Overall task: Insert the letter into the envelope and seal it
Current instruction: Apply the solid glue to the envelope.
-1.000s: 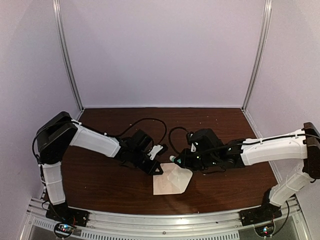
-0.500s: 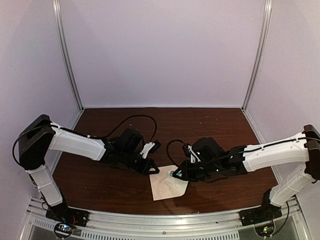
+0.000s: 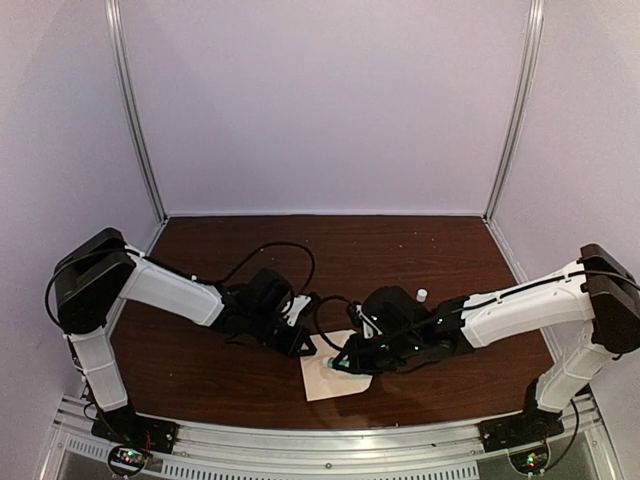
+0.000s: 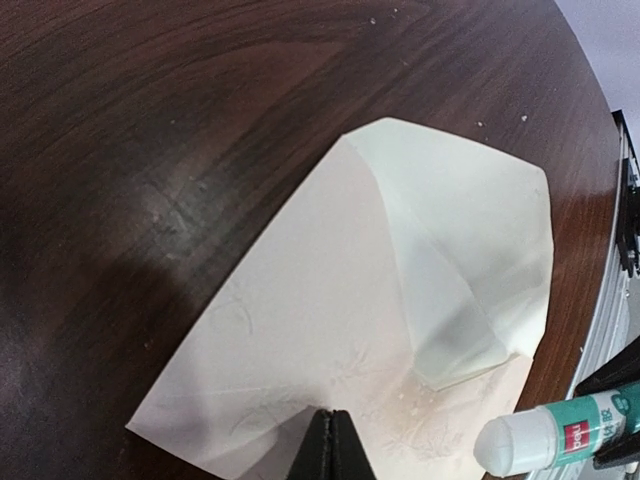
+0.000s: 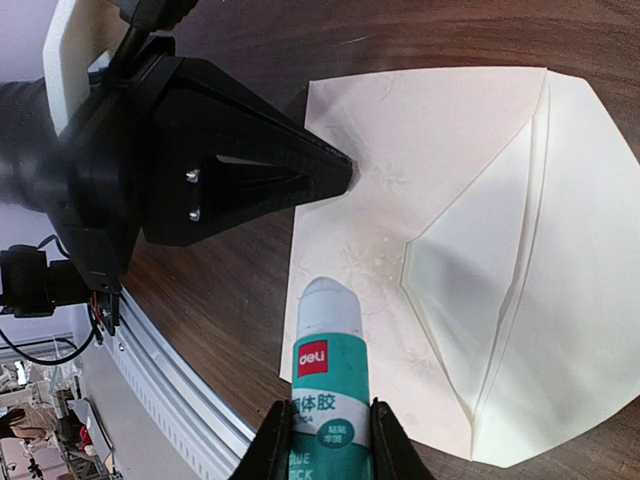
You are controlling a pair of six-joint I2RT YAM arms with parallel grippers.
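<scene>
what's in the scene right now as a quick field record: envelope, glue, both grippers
item: pale beige-pink paper envelope, flat on the dark brown wooden table
flap: rounded flap laid open away from the body; not stuck down
left gripper: shut, tip on the envelope's edge
right gripper: shut on green-and-white glue stick
glue stick tip: uncapped, over the envelope body near the pocket's V-shaped notch; cannot tell whether it touches

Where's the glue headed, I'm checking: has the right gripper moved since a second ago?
Yes. The right gripper, holding the glue stick, moved toward the near rail.
</scene>
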